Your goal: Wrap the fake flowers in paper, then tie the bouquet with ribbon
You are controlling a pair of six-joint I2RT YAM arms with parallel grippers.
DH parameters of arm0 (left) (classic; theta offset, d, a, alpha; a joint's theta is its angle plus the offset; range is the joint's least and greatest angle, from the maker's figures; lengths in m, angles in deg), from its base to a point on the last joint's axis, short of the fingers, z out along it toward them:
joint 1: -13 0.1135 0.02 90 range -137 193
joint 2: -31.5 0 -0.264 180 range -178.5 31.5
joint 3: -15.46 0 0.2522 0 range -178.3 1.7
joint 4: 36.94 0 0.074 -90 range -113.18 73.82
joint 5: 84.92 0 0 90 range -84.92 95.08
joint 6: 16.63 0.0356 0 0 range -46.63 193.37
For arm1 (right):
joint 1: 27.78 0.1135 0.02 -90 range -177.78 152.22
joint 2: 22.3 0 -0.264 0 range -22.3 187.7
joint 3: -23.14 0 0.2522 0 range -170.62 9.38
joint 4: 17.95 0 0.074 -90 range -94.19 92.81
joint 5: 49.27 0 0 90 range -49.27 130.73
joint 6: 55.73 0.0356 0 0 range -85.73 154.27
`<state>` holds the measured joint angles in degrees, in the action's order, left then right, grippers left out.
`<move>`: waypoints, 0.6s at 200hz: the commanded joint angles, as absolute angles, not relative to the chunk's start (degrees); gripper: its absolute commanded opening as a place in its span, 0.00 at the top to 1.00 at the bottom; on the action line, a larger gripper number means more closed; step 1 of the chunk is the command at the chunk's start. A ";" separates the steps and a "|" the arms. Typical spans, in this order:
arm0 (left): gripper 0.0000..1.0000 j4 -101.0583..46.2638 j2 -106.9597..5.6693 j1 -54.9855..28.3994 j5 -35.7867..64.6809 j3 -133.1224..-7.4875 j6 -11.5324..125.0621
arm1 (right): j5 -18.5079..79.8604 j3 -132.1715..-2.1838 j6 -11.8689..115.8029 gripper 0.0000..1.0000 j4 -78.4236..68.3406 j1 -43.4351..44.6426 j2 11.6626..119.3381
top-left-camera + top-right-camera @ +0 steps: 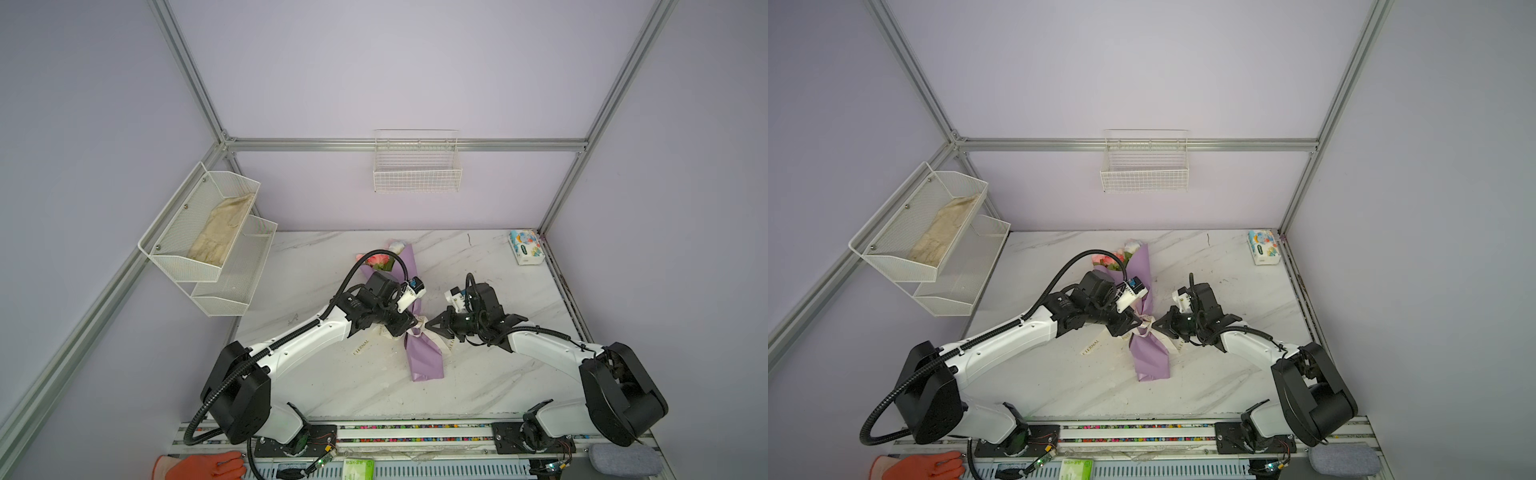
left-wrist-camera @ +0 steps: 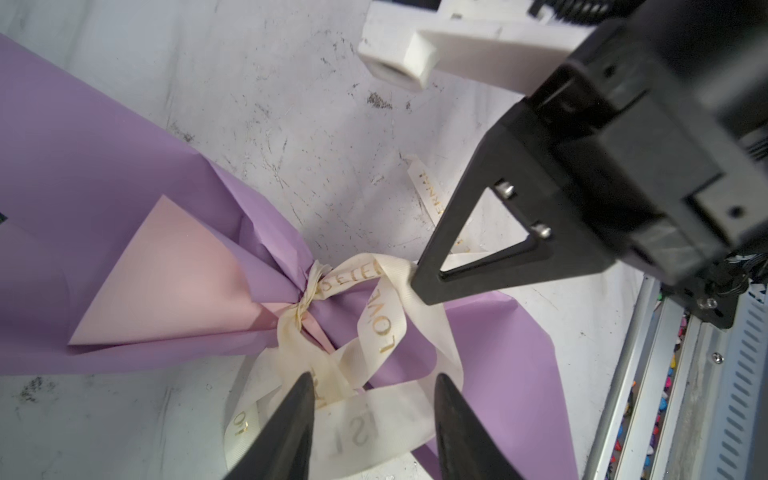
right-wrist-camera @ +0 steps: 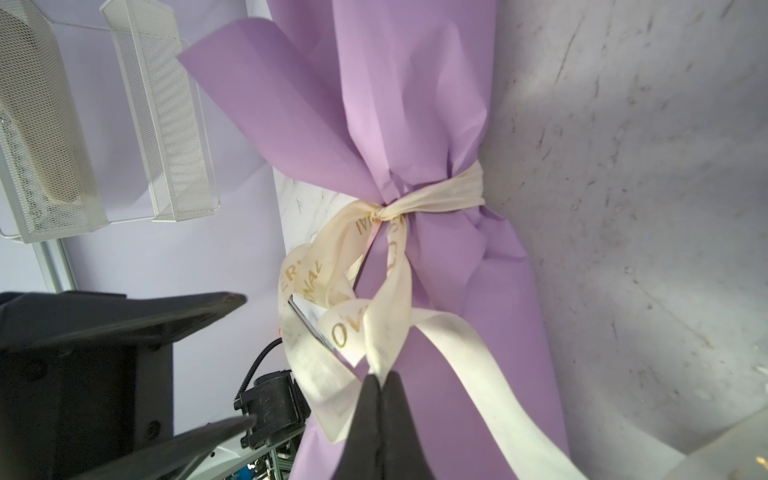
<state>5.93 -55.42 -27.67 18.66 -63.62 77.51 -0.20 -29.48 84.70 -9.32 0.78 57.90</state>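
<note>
The bouquet of fake flowers [image 1: 424, 357] [image 1: 1152, 357] lies on the marble table in a lilac paper cone. Its pink blooms [image 1: 376, 261] point to the back. A cream lettered ribbon [image 3: 440, 195] [image 2: 386, 316] is knotted round the cone's waist, with loose loops and tails. My left gripper [image 1: 409, 326] [image 2: 374, 376] is at the knot from the left, open, with a ribbon loop lying between its spread fingers. My right gripper [image 1: 432, 325] [image 3: 380, 376] comes in from the right and is shut on a strand of the ribbon. The stems are hidden inside the paper.
A white mesh shelf [image 1: 208, 237] holding a cloth hangs on the left wall. A wire basket [image 1: 417, 170] hangs on the back wall. A tissue pack [image 1: 525, 247] lies in the table's back right corner. An orange glove [image 1: 203, 467] rests by the front rail.
</note>
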 commanded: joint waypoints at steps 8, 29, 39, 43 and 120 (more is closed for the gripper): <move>0.56 11.11 -60.61 -27.66 19.81 -75.00 80.67 | 0.04 -30.13 83.59 1.00 -8.37 0.96 56.71; 0.60 15.13 -64.24 -27.60 20.28 -79.05 82.45 | 0.12 -30.35 83.65 1.00 -8.36 0.96 56.71; 0.61 16.76 -65.59 -27.59 20.14 -80.48 83.03 | 0.08 -30.35 83.66 1.00 -8.50 0.98 56.66; 0.62 17.24 -66.03 -27.55 19.87 -80.92 83.13 | 0.08 -30.35 83.66 1.00 -8.50 1.01 56.70; 0.64 22.61 -69.33 -27.52 25.36 -83.60 85.36 | -0.05 -30.53 83.56 1.00 -8.32 0.96 56.71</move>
<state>19.83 -68.05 -27.62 22.20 -77.11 83.50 -0.22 -29.48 83.89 -8.99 0.78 57.90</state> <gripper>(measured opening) 0.358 0.048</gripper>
